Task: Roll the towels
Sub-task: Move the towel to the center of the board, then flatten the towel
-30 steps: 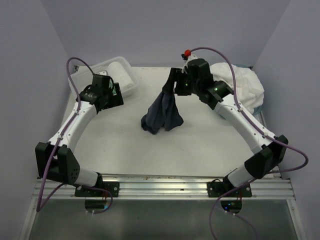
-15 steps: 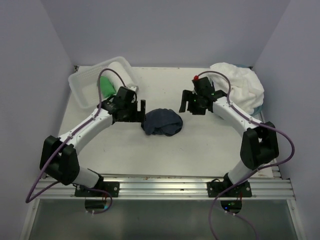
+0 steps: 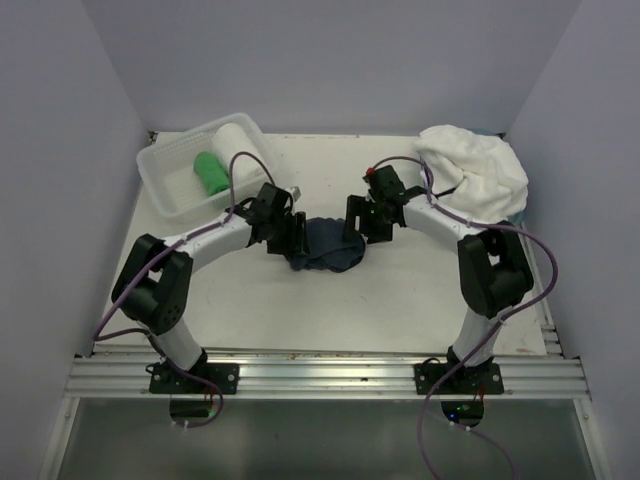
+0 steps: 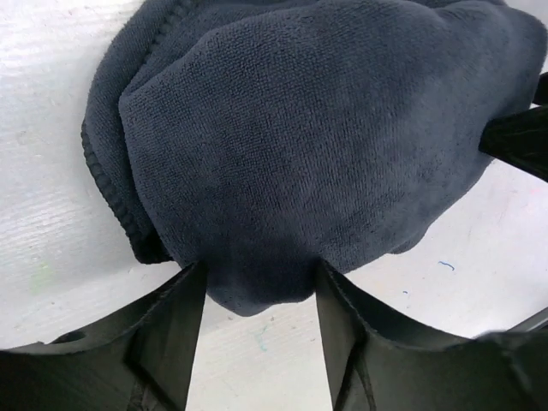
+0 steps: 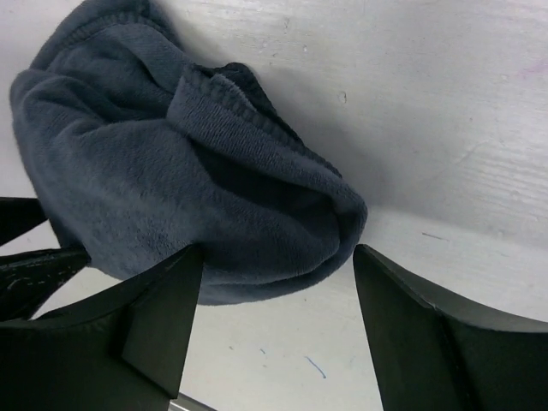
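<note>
towel [image 3: 325,247]: navy, bunched up mid worktop [image 3: 420,290], smack between both arms
left jaws: half open astride its left fold, can't tell if pinching
right jaws: wide open, astride its right edge
nearer: neither really

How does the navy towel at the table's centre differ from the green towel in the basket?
The navy towel is a loose, crumpled heap; the green towel is a tight roll. The navy towel lies on the bare table, flanked by the left gripper and right gripper; the green towel sits inside the clear basket beside a white roll. Both are plain-coloured soft cloths.
</note>
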`<state>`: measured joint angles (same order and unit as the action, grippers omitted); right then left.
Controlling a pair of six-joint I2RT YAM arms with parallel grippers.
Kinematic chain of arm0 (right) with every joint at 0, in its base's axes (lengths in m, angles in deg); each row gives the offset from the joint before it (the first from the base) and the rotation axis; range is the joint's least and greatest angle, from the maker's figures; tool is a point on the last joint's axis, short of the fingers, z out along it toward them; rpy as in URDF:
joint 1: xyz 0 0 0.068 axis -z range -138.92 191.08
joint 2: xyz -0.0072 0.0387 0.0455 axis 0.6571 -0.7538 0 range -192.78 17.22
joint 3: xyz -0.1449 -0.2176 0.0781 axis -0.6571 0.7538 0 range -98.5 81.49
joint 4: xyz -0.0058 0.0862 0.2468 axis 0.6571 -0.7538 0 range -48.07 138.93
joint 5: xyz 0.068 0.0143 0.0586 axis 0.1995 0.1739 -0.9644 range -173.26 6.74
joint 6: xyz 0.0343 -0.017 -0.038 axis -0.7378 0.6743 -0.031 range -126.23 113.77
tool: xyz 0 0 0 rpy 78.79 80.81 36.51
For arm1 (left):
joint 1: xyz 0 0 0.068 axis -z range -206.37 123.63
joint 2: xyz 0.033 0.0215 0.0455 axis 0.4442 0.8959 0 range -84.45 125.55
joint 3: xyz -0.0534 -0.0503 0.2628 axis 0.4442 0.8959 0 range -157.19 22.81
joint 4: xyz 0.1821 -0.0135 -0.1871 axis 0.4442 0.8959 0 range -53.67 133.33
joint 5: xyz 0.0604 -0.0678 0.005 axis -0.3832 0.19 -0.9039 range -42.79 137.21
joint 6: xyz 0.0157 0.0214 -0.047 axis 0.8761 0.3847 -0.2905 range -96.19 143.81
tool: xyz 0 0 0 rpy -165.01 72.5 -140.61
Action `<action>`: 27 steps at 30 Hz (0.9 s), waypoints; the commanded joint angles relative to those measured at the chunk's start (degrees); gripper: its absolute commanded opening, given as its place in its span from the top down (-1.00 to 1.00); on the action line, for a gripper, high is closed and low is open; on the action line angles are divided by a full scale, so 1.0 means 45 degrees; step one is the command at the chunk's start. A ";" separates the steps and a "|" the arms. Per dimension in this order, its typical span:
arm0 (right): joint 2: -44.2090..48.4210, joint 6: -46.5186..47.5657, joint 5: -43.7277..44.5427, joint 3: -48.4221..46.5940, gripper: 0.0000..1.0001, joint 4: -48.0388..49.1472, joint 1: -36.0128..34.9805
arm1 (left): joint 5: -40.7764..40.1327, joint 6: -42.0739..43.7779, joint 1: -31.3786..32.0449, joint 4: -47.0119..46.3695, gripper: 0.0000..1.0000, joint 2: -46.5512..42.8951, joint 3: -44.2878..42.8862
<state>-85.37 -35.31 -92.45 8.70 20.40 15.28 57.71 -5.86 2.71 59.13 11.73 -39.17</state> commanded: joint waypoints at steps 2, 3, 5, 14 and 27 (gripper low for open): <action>-0.0581 -0.0158 -0.1042 -0.0386 -0.32 0.0733 0.0050 | 0.0518 -0.0223 0.0022 -0.0908 -0.03 0.0421 0.0159; -0.0679 -0.0217 -0.1218 -0.0483 -0.18 0.0735 0.0031 | 0.0498 -0.0223 0.0041 -0.0928 0.09 0.0481 0.0120; -0.0719 -0.0334 -0.1161 -0.0562 0.36 0.0755 0.0031 | 0.0382 -0.0184 0.0042 -0.0870 0.58 0.0637 0.0062; -0.0776 -0.0686 -0.1765 -0.3409 1.00 0.0365 -0.0028 | -0.1221 0.0753 -0.0581 0.1239 1.00 -0.0746 -0.2046; -0.1424 -0.2735 -0.5260 -0.9840 1.00 0.2138 -0.0750 | 0.1220 0.2980 -0.4236 0.2960 1.00 -0.4242 -0.6618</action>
<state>-93.32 -42.76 -108.83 -33.35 24.01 12.07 59.51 3.14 -17.25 70.41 -2.59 -66.36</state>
